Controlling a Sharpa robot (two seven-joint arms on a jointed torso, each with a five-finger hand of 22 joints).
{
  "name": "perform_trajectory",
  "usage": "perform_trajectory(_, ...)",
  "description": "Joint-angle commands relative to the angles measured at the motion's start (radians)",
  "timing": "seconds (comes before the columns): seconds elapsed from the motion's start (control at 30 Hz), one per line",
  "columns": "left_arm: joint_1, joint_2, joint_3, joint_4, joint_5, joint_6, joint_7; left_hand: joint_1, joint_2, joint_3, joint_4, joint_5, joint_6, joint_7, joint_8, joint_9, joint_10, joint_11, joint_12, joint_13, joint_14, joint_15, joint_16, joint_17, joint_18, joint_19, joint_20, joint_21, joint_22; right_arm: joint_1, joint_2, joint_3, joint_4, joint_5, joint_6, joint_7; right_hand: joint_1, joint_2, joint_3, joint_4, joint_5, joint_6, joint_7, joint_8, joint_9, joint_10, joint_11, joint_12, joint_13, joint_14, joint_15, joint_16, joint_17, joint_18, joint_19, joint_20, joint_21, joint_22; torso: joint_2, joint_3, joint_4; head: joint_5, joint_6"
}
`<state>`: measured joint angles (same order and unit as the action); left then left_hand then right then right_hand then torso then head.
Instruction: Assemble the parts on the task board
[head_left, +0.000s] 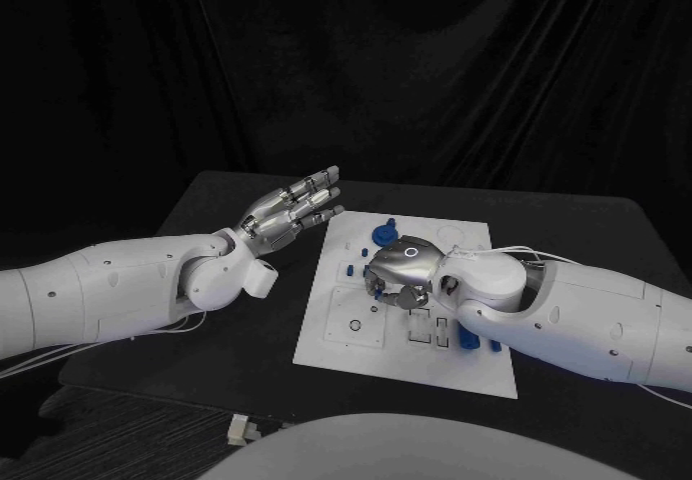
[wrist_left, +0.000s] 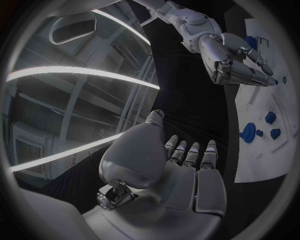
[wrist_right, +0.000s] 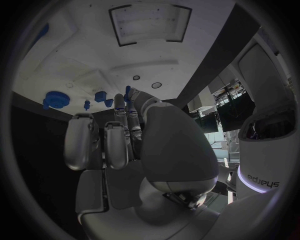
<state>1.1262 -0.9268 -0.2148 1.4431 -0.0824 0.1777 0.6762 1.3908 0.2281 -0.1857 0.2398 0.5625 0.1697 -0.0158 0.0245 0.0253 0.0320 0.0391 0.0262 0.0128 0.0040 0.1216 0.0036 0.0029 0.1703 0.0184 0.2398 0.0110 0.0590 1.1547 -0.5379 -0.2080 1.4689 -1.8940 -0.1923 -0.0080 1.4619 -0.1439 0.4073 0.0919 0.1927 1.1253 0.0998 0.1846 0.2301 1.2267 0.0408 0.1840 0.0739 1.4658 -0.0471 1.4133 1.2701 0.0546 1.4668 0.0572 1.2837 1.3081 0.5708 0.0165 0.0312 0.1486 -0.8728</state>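
Black table (head_left: 216, 330) carries the flat white task board (head_left: 361, 340) at centre. Right silver hand (head_left: 404, 268) hovers over the board's middle, fingers curled down around a small blue part (head_left: 378, 288); whether they grip it, I cannot tell. Left silver hand (head_left: 293, 212) waits at ten o'clock, fingers spread, holding nothing. More blue parts (head_left: 384, 232) sit at twelve. Looks like a seating step: next, line up and press straight down.

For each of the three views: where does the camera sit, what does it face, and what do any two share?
Head view: on the robot's head, looking down at the task board; left robot hand and right robot hand both show.
Left wrist view: behind the left robot hand, facing the board's edge.
Right wrist view: behind the right robot hand, over the board.
All share the board's blue parts.
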Motion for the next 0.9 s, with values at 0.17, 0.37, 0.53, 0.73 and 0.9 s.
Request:
perform_trajectory(0.17, -0.004, 0.005, 0.001, -0.003, 0.006, 0.007, 0.015, 0.010, -0.004, -0.001, -0.005, 0.006, -0.001, 0.007, 0.005, 0.001, 0.002, 0.002, 0.005, 0.001, 0.000, 0.003, 0.004, 0.001, 0.010, 0.002, 0.008, 0.004, 0.000, -0.013, 0.005, 0.001, -0.005, -0.011, 0.003, -0.010, 0.010, -0.002, 0.000, -0.007, 0.006, -0.003, 0.005, 0.000, 0.002, 0.011, 0.000, 0.005, 0.001, 0.049, 0.010, -0.003, 0.000, 0.006, 0.019, 0.007, -0.001, 0.182, -0.001, 0.0004, -0.0002, -0.001, 0.000)
perform_trajectory(0.37, -0.005, 0.005, 0.001, -0.004, 0.006, 0.008, 0.015, 0.010, -0.005, -0.001, -0.006, 0.006, -0.001, 0.009, 0.006, 0.001, 0.002, 0.002, 0.005, 0.001, 0.000, 0.003, 0.004, 0.001, 0.010, 0.002, 0.009, 0.003, 0.000, -0.021, 0.005, 0.001, -0.008, -0.011, 0.012, -0.015, 0.010, -0.002, 0.000, -0.007, 0.007, -0.003, 0.005, 0.000, 0.002, 0.011, 0.000, 0.005, 0.001, 0.049, 0.010, -0.002, 0.001, 0.006, 0.019, 0.007, -0.001, 0.182, 0.000, 0.0003, 0.0004, -0.002, 0.000)
perform_trajectory(0.53, -0.007, 0.006, 0.001, -0.005, 0.006, 0.010, 0.015, 0.010, -0.005, -0.001, -0.006, 0.007, 0.000, 0.011, 0.006, 0.002, 0.002, 0.001, 0.005, 0.001, 0.000, 0.003, 0.004, 0.001, 0.010, 0.002, 0.009, 0.004, 0.001, -0.026, 0.006, 0.001, -0.008, -0.011, 0.013, -0.017, 0.011, -0.002, 0.001, -0.008, 0.008, -0.004, 0.006, -0.001, 0.002, 0.012, 0.000, 0.005, 0.001, 0.049, 0.011, -0.002, 0.001, 0.006, 0.019, 0.007, 0.000, 0.182, 0.000, -0.0001, -0.0003, -0.002, 0.000)
perform_trajectory(0.73, -0.009, 0.008, 0.001, -0.006, 0.006, 0.015, 0.012, 0.010, -0.005, -0.001, -0.006, 0.007, 0.000, 0.012, 0.006, 0.001, 0.002, 0.001, 0.005, 0.001, 0.001, 0.003, 0.005, 0.001, 0.010, 0.003, 0.009, 0.004, 0.002, -0.030, 0.008, 0.001, -0.008, -0.011, 0.014, -0.018, 0.010, -0.002, 0.001, -0.008, 0.008, -0.005, 0.006, -0.002, 0.002, 0.013, 0.001, 0.005, 0.001, 0.049, 0.011, -0.003, -0.001, 0.006, 0.019, 0.008, 0.000, 0.182, -0.001, 0.0002, 0.0000, -0.002, 0.000)
perform_trajectory(0.9, -0.011, 0.010, 0.001, -0.009, 0.006, 0.017, 0.011, 0.011, -0.004, -0.001, -0.006, 0.007, 0.000, 0.014, 0.006, 0.001, 0.001, 0.000, 0.005, 0.001, 0.001, 0.004, 0.006, 0.001, 0.010, 0.003, 0.010, 0.004, 0.003, -0.032, 0.009, 0.001, -0.007, -0.011, 0.013, -0.018, 0.009, -0.002, 0.000, -0.008, 0.008, -0.006, 0.007, -0.003, 0.002, 0.013, 0.001, 0.005, 0.001, 0.048, 0.011, -0.003, -0.001, 0.006, 0.019, 0.008, 0.000, 0.182, -0.001, 0.0002, 0.0000, 0.001, 0.000)
